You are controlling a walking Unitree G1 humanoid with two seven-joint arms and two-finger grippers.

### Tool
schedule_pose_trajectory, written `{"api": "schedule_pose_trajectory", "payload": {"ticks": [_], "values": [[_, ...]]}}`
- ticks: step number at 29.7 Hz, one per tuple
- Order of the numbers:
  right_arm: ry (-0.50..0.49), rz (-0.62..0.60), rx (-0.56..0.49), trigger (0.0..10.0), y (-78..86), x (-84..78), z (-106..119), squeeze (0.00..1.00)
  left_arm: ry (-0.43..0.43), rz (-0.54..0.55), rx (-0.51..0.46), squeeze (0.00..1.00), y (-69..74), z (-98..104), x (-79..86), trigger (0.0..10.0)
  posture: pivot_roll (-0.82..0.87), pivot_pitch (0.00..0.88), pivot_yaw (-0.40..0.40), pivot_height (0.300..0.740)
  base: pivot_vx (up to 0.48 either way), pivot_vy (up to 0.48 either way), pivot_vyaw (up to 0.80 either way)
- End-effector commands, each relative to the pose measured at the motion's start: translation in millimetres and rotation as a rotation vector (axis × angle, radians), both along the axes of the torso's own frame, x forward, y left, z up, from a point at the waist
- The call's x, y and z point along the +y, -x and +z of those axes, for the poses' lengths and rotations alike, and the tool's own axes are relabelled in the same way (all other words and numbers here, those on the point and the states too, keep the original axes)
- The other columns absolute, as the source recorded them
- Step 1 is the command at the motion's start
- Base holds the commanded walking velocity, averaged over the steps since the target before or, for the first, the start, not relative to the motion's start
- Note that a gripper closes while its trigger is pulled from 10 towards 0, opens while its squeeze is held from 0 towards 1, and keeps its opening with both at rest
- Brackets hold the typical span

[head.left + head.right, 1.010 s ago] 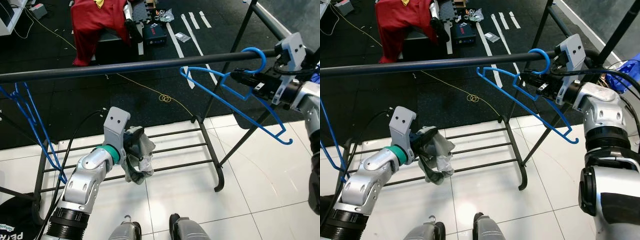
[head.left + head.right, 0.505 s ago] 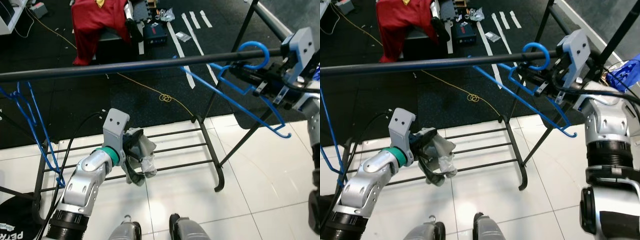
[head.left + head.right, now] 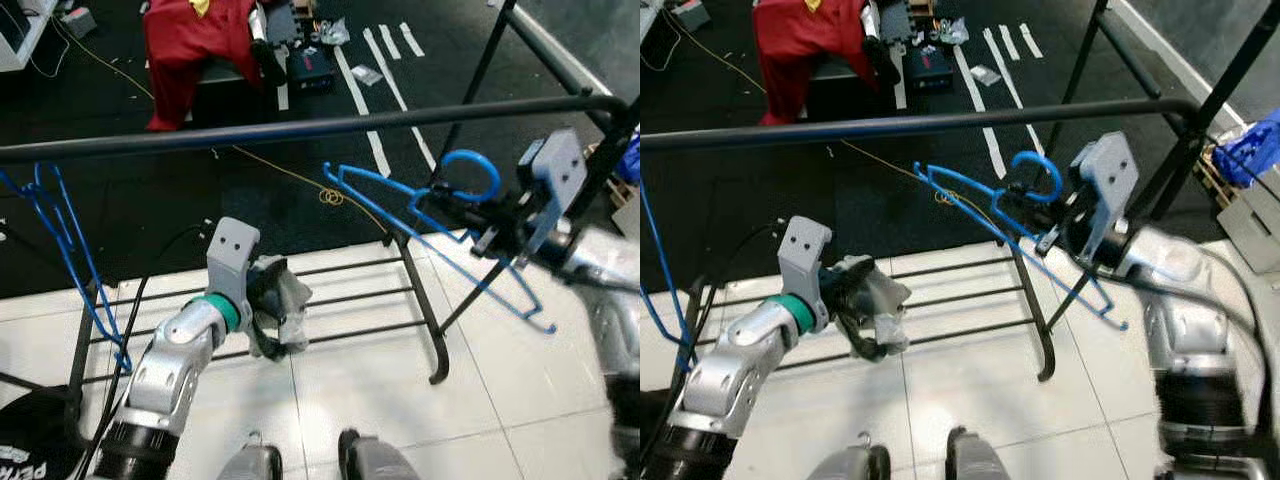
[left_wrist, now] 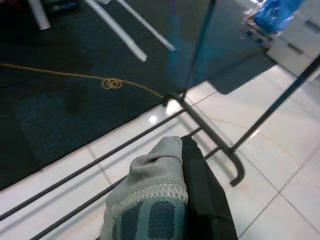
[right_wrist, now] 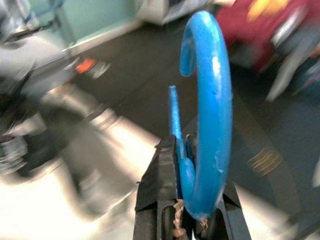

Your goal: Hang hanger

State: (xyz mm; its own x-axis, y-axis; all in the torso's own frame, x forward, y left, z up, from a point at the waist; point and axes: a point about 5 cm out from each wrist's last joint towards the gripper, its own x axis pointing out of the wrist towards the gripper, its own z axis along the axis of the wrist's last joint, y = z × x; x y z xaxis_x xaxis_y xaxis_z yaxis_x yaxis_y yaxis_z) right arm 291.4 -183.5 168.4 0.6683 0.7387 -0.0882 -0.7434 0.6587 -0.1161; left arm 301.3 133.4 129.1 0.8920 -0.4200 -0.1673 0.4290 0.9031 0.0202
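Black floor mat beyond, white tile near; clothes rack rail [image 3: 300,128] spans the view, with the blue hanger [image 3: 440,215] held below and clear of it, hook up. Right gripper [image 3: 478,213], arm reaching forward at mid height, has its jaws clamped at the hook's base; left gripper [image 3: 268,310] sits low over the rack's lower bars, jaws closed on a grey cloth [image 3: 285,305]. Risk, as judged: the hook is off the rail, so a lift misaligned with the bar could knock it or twist the hanger in the grip.

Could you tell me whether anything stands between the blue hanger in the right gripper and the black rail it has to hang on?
Nothing visible does. The right gripper holds the blue hanger by its neck, hook up, below the black rail. Open air lies between hook and rail. The left gripper, holding a grey cloth, sits lower, well aside.
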Motion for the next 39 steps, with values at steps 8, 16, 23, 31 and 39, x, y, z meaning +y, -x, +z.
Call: {"api": "schedule_pose_trajectory", "payload": {"ticks": [8, 16, 23, 31, 39], "values": [[-0.044, -0.309, 0.202, 10.0, 7.8, 2.7, -78, 0.00, 0.014, 0.266, 0.104, 0.00, 1.4, -42, 34.9, 10.0, -0.07, 0.110, 0.054, 0.740, 0.000, 0.000, 0.00], [-0.085, -0.700, 0.303, 10.0, 12.0, 3.4, -118, 0.00, -0.005, 0.313, 0.130, 0.00, 8.4, -60, 34.4, 10.0, -0.06, 0.077, 0.038, 0.740, 0.000, 0.000, 0.00], [-0.037, -0.755, 0.277, 10.0, 13.3, 6.1, -116, 0.00, 0.015, 0.291, 0.133, 0.00, 3.9, -62, 31.6, 10.0, -0.09, 0.102, 0.062, 0.740, 0.000, 0.000, 0.00], [-0.066, -0.767, 0.262, 10.0, 12.2, 8.6, -119, 0.00, 0.030, 0.254, 0.108, 0.00, 2.6, -58, 22.6, 10.0, -0.07, 0.112, 0.058, 0.740, 0.000, 0.000, 0.00], [-0.041, -0.711, 0.249, 10.0, 7.6, 15.8, -116, 0.00, 0.035, 0.247, 0.066, 0.00, -2.2, -47, 21.5, 10.0, -0.06, 0.127, 0.044, 0.740, 0.000, 0.000, 0.00]]}}
